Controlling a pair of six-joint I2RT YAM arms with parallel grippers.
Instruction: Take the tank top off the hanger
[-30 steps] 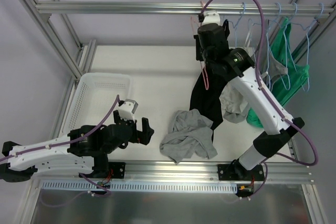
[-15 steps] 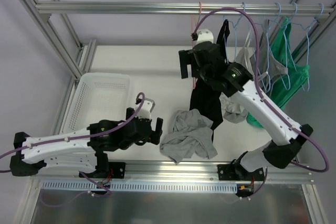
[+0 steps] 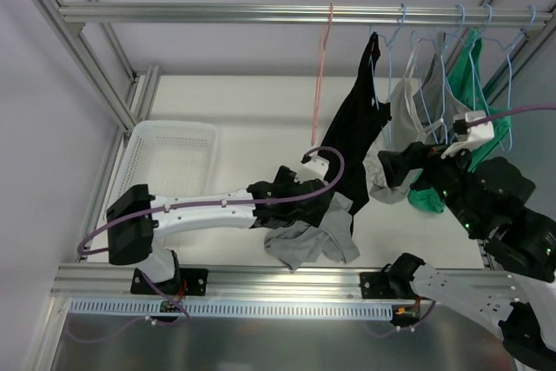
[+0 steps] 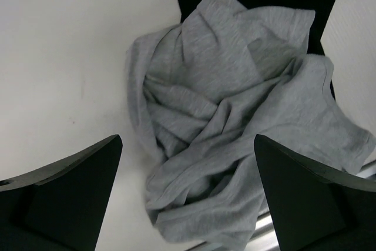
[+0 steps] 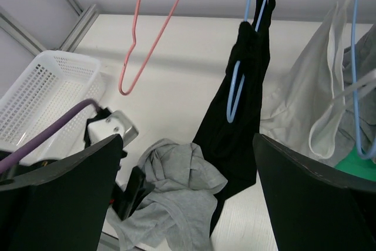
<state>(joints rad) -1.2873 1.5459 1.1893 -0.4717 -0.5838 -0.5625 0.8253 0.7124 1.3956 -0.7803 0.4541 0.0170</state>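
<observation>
White desk (image 3: 234, 119) under the rail (image 3: 217, 13). The black top (image 3: 352, 141) hangs down, its hem by the grey top (image 3: 313, 236) heaped on the desk. A second ago my right tool (image 5: 188, 145) was clenched up by the rail; now it is released, empty and pulled back right. My left tool (image 4: 187, 145), wide and empty, has swung over the grey top. The pink hanger (image 3: 321, 67) hangs bare. The black top is on a blue hanger (image 5: 235, 95), so I judge it not yet free.
</observation>
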